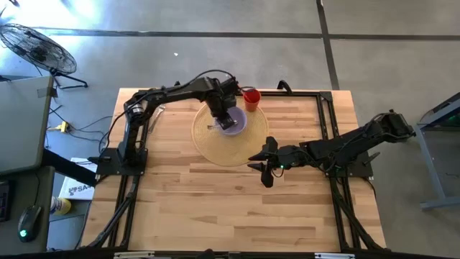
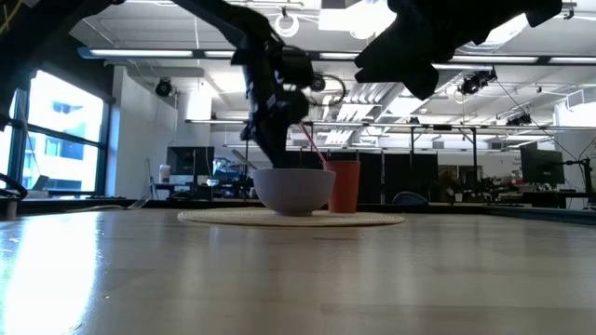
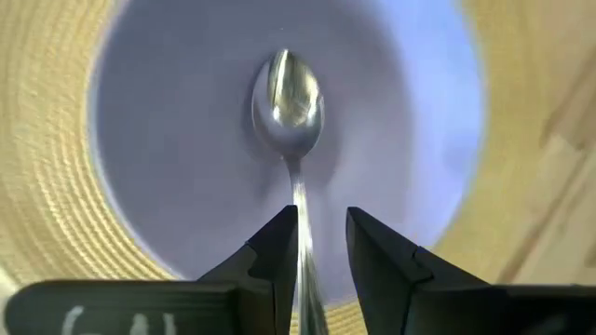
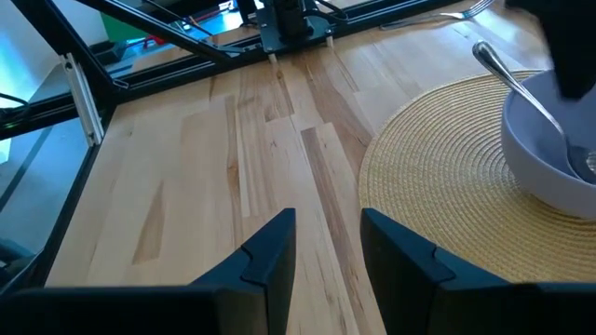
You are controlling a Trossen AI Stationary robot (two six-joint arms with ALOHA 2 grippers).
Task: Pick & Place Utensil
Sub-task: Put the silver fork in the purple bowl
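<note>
A metal spoon (image 3: 289,98) lies in a lavender bowl (image 1: 236,124) on a round woven placemat (image 1: 215,147). Its scoop sits on the bowl's bottom, and its handle (image 4: 510,76) leans on the rim and sticks out past it. My left gripper (image 3: 322,244) hovers just above the bowl, pointing down and open; its fingers stand on either side of the handle with a gap wider than the handle. My right gripper (image 1: 264,164) is open and waits well above the table, right of the placemat.
A red cup (image 1: 251,99) stands at the placemat's far edge, right behind the bowl (image 2: 293,193). Another utensil (image 4: 461,13) lies on the wood near the table's far left, by the left arm's base. A black frame runs along the table's edges.
</note>
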